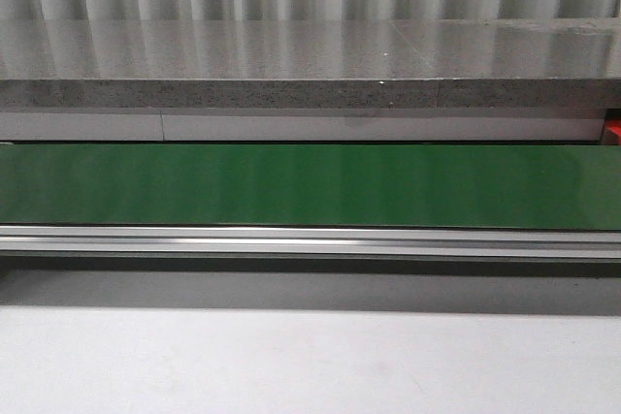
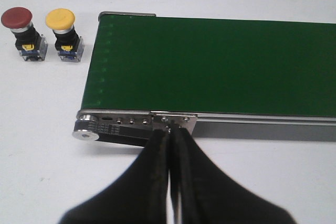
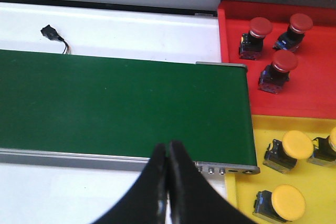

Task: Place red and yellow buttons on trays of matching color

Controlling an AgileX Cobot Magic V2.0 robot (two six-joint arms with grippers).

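A: What do we have left to sort?

B: Two buttons stand side by side on the white table (image 2: 42, 145) just off the end of the green belt (image 2: 210, 66), seen from our left wrist: a red button (image 2: 22, 31) and a yellow button (image 2: 65, 34), close together but not touching.

A: And the trays?

B: At the belt's other end, in the right wrist view. The red tray (image 3: 315, 93) holds three red-capped buttons and the yellow tray (image 3: 247, 182) shows three yellow-capped ones, one cut by the picture's edge.

A: Our tools?

B: The left tool (image 2: 171, 145) has its jaws pressed together with nothing between them, hanging over the belt's near rail. The right tool (image 3: 168, 153) is likewise closed and empty. Neither shows in the front view.

A: How will these pieces handle?

B: We judge them light and rigid: hard plastic, a smooth domed cap on a blocky black body with a clear bluish base. The dome looks slippery and would squirt out of a pinch.

A: So where do we hold?

B: Across the flat sides of the black body, below the cap. We must open first, and approach from the outer side, since the neighbour leaves little room between them.
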